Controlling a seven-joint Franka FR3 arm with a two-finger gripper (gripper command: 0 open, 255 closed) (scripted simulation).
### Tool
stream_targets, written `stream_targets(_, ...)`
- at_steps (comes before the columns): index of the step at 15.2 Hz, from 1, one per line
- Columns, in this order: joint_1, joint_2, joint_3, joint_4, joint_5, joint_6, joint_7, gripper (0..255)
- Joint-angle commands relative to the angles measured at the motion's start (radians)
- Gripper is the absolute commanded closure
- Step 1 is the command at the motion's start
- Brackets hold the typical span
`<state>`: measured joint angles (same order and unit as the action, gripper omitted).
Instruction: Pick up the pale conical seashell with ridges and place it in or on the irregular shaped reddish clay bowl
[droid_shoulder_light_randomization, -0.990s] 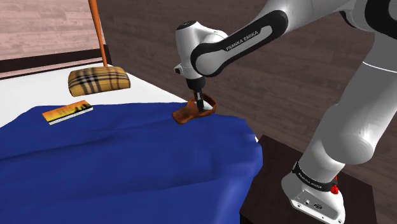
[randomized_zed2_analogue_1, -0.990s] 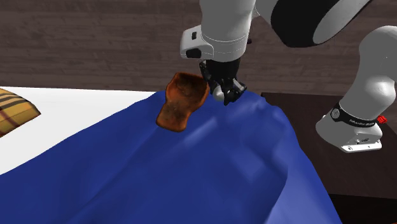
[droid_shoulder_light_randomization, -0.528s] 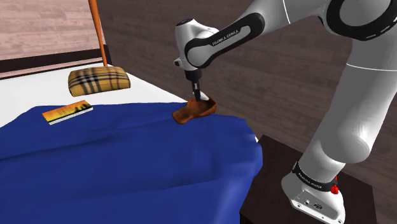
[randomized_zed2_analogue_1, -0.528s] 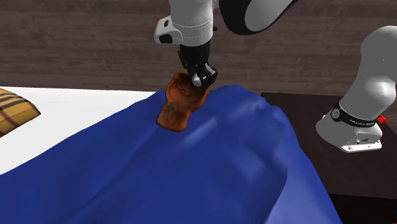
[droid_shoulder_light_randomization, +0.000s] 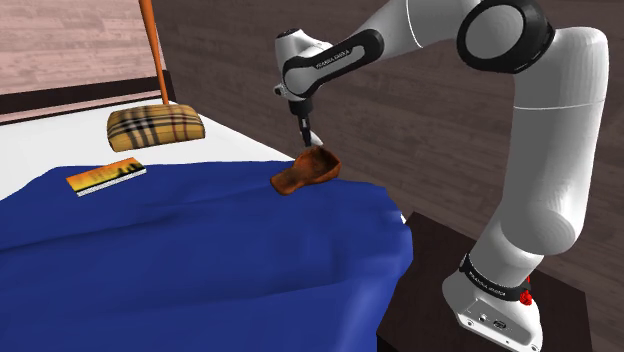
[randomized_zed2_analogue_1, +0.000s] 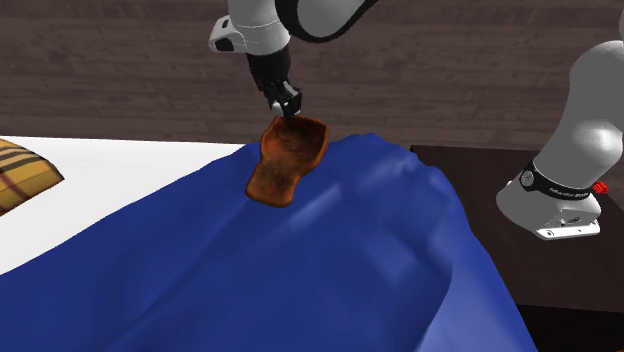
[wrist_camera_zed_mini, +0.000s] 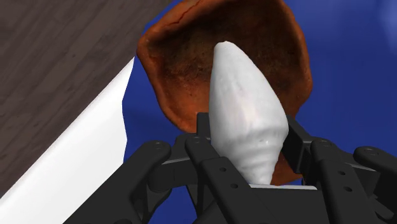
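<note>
- Holding the white conical seashell (wrist_camera_zed_mini: 245, 121) in the end effector (wrist_camera_zed_mini: 249, 137), black fingers (wrist_camera_zed_mini: 300, 145) pressed against its wide end from both sides, pointed tip aimed away from the hand.
- Poised close above the irregular reddish-brown clay bowl (droid_shoulder_light_randomization: 308, 172), with the shell's tip over the bowl's hollow (wrist_camera_zed_mini: 191, 57) in the wrist view.
- Below it, that bowl on a rumpled blue blanket (droid_shoulder_light_randomization: 200, 250), near the blanket's far edge on the white bed (droid_shoulder_light_randomization: 40, 140).
- Well apart, toward the shoulder view's left: a plaid cushion (droid_shoulder_light_randomization: 155, 127) with an orange pole (droid_shoulder_light_randomization: 153, 50) rising behind it, and a flat yellow-orange book (droid_shoulder_light_randomization: 105, 177) at the blanket's edge.
- At the shoulder view's lower right, the arm's dark stand (droid_shoulder_light_randomization: 440, 250) on the wooden floor (droid_shoulder_light_randomization: 450, 120).
</note>
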<state>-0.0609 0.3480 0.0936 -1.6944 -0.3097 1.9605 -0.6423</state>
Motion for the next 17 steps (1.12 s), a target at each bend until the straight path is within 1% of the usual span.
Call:
stream_targets(1, -0.004, 0.027, -0.004, 0.019, -0.003, 0.01, -0.007, 255)
stream_targets(12, -0.004, 0.087, -0.011, -0.04, -0.025, 0.125, 0.029, 255)
stream_targets(17, -0.004, 0.087, -0.011, -0.04, -0.025, 0.125, 0.029, 255)
